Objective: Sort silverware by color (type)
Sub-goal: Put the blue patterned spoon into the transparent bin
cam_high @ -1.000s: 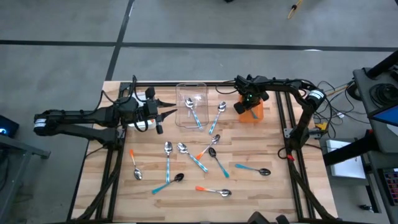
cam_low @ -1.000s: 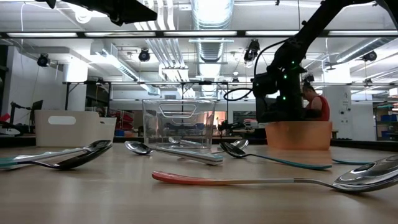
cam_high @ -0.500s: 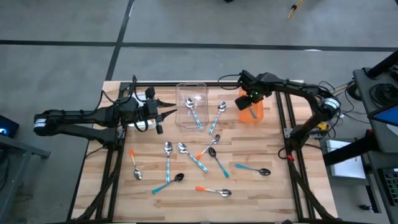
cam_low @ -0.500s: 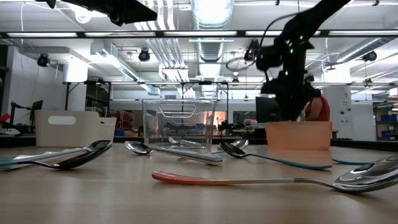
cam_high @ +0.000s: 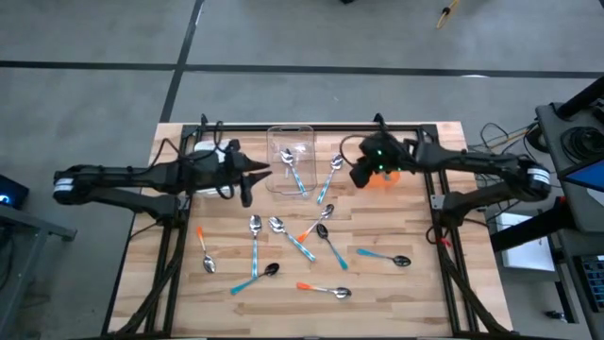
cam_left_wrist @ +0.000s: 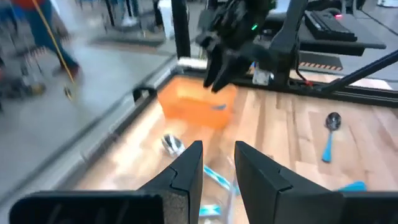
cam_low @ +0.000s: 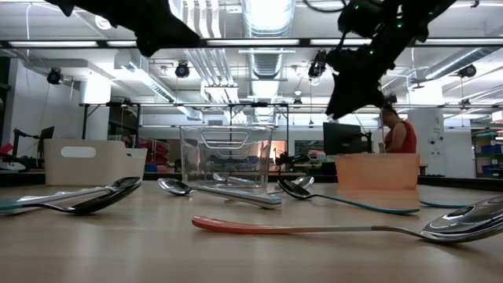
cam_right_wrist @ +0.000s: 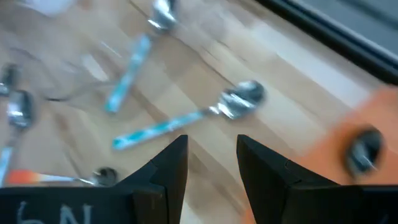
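Note:
Several spoons lie flat on the wooden table [cam_high: 415, 283]: orange-handled ones [cam_high: 326, 289] [cam_high: 205, 250], blue-handled ones [cam_high: 255, 236] [cam_high: 385, 257] and a teal one with a dark bowl [cam_high: 257, 277]. One blue-handled spoon [cam_high: 293, 168] lies in the clear bin [cam_high: 290, 156]. Another spoon bowl [cam_right_wrist: 364, 149] shows inside the orange bin [cam_high: 389, 176]. My left gripper [cam_left_wrist: 217, 165] hovers open and empty beside the clear bin's left wall. My right gripper [cam_right_wrist: 211, 162] hangs open and empty in the air by the orange bin's left side, above a blue-handled spoon [cam_right_wrist: 186, 121].
A white bin [cam_low: 94, 161] stands at the far left, under my left arm. The black frame rail [cam_high: 311, 126] runs along the table's far edge. Bare wood lies near the table's front edge. A person [cam_low: 397, 134] is in the room beyond the orange bin.
My right gripper has risen out of the orange bin and swung toward the table's middle, now tipped less steeply down. My left gripper has rolled about its own axis while staying by the clear bin. No spoon on the table has moved.

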